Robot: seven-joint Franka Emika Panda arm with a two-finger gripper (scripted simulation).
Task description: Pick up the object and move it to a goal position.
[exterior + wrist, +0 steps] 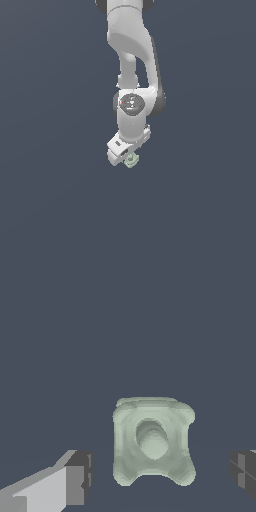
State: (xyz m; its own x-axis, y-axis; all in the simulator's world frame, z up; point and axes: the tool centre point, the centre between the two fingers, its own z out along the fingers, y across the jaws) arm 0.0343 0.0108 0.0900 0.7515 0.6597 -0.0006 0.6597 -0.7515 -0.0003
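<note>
Background: a flat, dark slate-blue field fills both views; I see no edge, seam or other mark on it, and I cannot tell where a table begins.

My arm: my white arm (131,55) comes down from the top middle of the exterior view, with a round joint cap facing the camera and the wrist tilted toward the exterior view's left.

My gripper: my gripper (127,158) hangs at the low end of the arm, near the middle of the exterior view. In the wrist view its two dark-tipped fingers (80,476) stand wide apart, one at each side of the picture, so it is released and grasps nothing.

The object: the object (153,442) is a pale grey-green lump with a roughly square outline, rounded corners that flare outward, and a raised round knob in a shallow dished middle. In the exterior view it shows only as a small green speck (131,161) peeking out just under the gripper body, toward the exterior view's right of the white finger block.

Object and gripper: in the wrist view the object lies between my two fingers, with clear dark background on each side of it; neither finger touches it. It sits nearer the light-sided finger than the other.

Height: I cannot tell from either view whether the object rests on a surface.
</note>
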